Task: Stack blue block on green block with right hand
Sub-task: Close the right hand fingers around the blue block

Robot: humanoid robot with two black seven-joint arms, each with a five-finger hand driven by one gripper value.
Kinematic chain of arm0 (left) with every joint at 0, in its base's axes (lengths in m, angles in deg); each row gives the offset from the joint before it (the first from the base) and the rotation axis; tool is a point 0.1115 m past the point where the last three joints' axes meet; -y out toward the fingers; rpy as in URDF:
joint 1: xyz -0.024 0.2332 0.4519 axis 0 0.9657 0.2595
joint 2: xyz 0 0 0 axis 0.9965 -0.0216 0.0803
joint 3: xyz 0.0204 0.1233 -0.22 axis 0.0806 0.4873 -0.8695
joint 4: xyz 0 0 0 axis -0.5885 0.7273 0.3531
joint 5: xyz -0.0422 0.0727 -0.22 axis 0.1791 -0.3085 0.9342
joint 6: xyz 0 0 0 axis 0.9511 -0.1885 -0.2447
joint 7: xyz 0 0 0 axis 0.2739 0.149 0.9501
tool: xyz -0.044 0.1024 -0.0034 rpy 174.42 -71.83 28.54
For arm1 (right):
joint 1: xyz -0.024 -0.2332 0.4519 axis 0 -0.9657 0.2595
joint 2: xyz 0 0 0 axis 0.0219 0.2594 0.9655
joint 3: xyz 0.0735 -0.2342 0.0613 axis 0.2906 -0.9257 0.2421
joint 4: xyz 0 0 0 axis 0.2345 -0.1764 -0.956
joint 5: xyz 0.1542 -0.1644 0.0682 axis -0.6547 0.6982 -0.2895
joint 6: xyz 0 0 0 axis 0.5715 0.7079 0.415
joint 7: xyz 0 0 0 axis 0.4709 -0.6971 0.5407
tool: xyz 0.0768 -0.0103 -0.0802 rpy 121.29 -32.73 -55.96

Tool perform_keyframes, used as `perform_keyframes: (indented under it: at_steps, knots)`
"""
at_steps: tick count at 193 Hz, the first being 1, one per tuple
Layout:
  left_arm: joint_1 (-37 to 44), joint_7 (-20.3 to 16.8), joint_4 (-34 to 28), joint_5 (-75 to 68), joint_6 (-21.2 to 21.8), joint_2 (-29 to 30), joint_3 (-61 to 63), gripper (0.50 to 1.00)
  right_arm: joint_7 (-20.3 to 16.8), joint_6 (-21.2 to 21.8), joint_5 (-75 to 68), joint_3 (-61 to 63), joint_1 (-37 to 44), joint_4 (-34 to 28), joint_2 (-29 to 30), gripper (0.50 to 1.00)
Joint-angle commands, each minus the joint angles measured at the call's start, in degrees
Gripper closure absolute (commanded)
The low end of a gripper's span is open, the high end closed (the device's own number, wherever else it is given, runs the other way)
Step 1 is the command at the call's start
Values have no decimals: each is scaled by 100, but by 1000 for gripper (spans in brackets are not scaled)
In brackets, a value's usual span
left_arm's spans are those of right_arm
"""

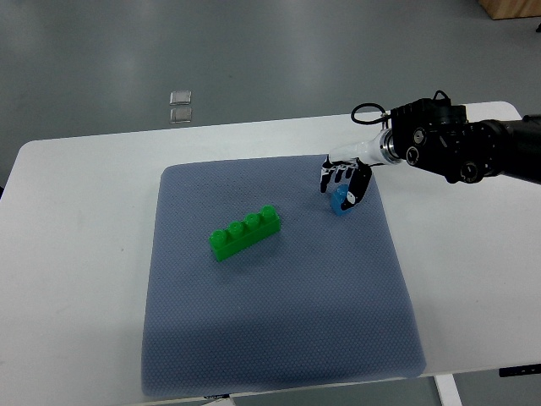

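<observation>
A long green block (245,233) with a row of studs lies on the blue-grey mat (279,338), left of centre. A small blue block (341,202) sits near the mat's upper right edge. My right hand (345,183) comes in from the right and is down on the blue block, its fingers open around the block. Part of the blue block is hidden under the fingers. I cannot tell whether the block is lifted off the mat. The left arm is out of view.
The mat lies on a white table (76,254). The right forearm (456,148), black with cables, reaches over the table's far right. Two small clear objects (180,106) lie on the grey floor beyond the table's far edge.
</observation>
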Motion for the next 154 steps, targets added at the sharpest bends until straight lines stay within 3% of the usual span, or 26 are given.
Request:
perform_keyframes:
  at_steps: [1,84,154]
  knots:
    - [0,0,4,0,-2,0,-1,500,-1,-2,2,4,2,4,-15,701]
    - [0,0,-5,0,7,0,-1,500,-1,244,-15,39,37,-172,-261,699]
    - [0,0,4,0,-2,0,-1,500,8,183,-7,171,11,-189,-297,718]
